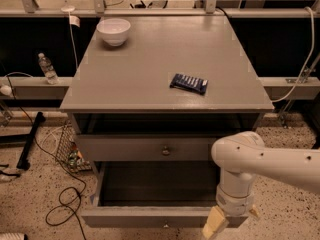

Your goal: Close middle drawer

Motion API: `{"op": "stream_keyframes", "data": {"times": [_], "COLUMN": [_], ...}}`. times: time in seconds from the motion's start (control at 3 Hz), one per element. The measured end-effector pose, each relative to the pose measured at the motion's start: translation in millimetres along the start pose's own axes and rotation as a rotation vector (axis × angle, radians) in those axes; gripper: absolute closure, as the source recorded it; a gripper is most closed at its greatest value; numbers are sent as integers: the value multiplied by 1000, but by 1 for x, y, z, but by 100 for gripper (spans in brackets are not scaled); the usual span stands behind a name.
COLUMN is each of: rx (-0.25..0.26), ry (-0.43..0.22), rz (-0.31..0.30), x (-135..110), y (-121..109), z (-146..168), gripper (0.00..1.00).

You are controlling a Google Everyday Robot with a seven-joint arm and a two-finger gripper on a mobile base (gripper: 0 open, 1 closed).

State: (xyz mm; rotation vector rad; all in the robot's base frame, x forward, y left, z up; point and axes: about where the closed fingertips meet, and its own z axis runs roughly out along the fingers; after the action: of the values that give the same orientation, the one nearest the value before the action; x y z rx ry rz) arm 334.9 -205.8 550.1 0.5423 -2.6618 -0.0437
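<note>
The middle drawer (150, 216) is pulled far out of the grey cabinet (165, 69). Its narrow flat front faces me low in the view, with a tiny knob near the bottom edge, and its inside (155, 184) is dark and looks empty. Above it sits the taller-fronted drawer (145, 148) with a larger round knob, pushed in. My gripper (218, 225) hangs from the white arm (270, 159) at the right part of the middle drawer's front, at or just outside its top edge. The lowest drawer is out of view.
A white bowl (113, 31) and a dark blue packet (188, 83) lie on the cabinet top. A water bottle (48, 68) stands on a ledge at the left. Black cables (65, 204) and a wire basket (67, 146) lie on the speckled floor to the left.
</note>
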Motion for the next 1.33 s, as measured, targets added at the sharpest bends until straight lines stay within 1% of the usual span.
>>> {"op": "stream_keyframes", "data": {"times": [0.33, 0.67, 1.0, 1.33], "rx": [-39, -39, -30, -21], "ry": [-3, -3, -8, -20], "rz": [88, 88, 117, 209], "x": [-7, -7, -16, -42], "y": [-7, -7, -10, -24], "z": [45, 45, 52, 74], "gripper": [0, 0, 0, 0]}}
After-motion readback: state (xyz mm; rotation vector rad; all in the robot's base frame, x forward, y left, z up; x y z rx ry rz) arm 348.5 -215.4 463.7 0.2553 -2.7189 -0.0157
